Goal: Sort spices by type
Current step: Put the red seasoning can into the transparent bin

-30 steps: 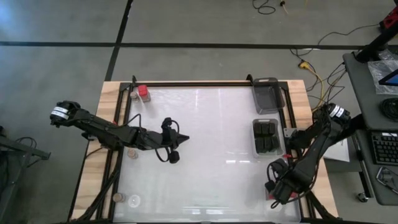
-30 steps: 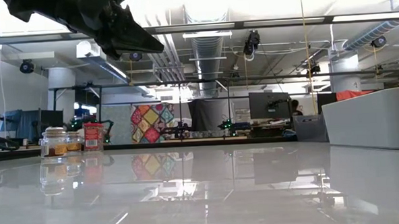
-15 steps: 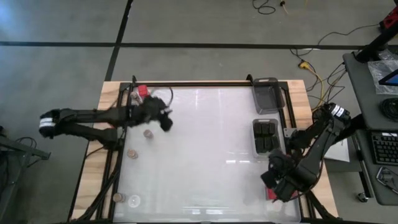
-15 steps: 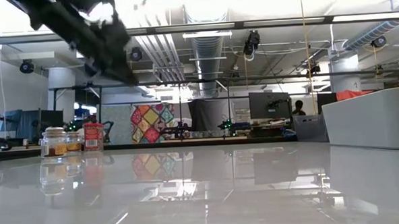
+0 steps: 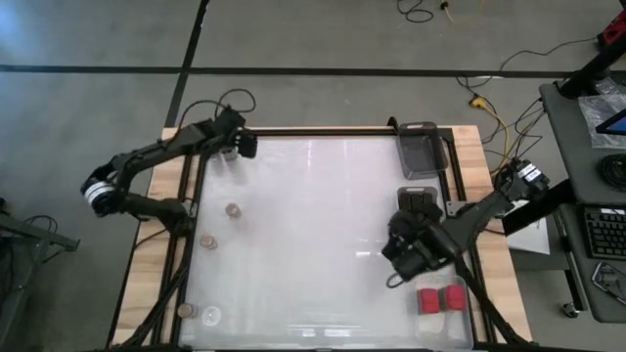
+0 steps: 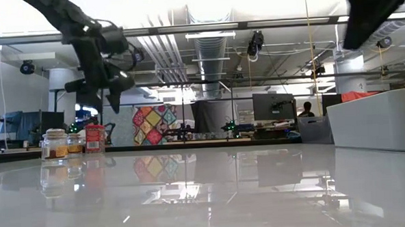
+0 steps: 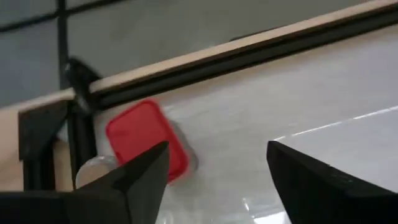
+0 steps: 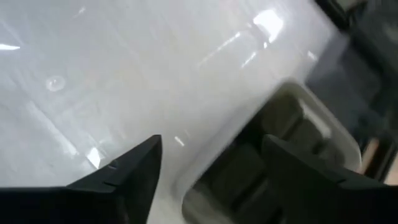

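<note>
The spices are spread about. At the far left corner a red block (image 7: 146, 140) stands on the table beside small jars (image 6: 55, 144). My left gripper (image 7: 217, 180) hovers open just above and beside them (image 6: 109, 87). Two more jars (image 5: 233, 209) (image 5: 207, 241) stand on the left side, and two stand at the near left corner (image 5: 184, 310). Dark blocks lie in a clear tray (image 8: 267, 168) on the right, with my right gripper (image 5: 399, 249) open above the table just beside it. Two red blocks (image 5: 440, 299) lie at the near right.
An empty clear tray (image 5: 421, 147) stands at the far right corner. A black frame rail (image 7: 249, 56) runs along the far edge behind the red block. The middle of the white tabletop (image 5: 323, 215) is bare. Cables and a desk lie off to the right.
My left gripper has swung from the left middle of the table to the far left corner, turning as it went, and now stands over the red block and jars. My right gripper has left the near right corner, uncovering two red blocks, and moved toward the tray of dark blocks.
</note>
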Robot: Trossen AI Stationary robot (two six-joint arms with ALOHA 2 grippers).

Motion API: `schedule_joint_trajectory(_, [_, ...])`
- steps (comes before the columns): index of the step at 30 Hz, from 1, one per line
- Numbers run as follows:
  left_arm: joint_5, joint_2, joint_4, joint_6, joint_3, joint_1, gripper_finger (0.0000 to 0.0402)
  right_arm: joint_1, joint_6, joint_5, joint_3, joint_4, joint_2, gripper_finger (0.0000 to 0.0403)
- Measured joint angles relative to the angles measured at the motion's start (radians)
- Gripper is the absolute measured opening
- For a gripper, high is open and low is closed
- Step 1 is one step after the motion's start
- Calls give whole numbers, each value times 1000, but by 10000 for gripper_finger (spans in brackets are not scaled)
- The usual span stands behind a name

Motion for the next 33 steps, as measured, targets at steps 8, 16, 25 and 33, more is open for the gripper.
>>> schedule_joint_trajectory(8, [-104, 46, -3, -188, 3, 48, 298, -92, -297, 19, 0, 132, 0, 329])
schedule_joint_trajectory(16, [-126, 54, -6, -338, -29, 74, 304, -64, -357, 11, -37, 136, 1, 349])
schedule_joint_trajectory(25, [-116, 148, 60, -409, -30, 142, 304, -24, -360, -50, -83, 134, 1, 341])
schedule_joint_trajectory(33, [-66, 222, 154, -451, -31, 167, 285, 14, -396, -55, -84, 127, -16, 327])
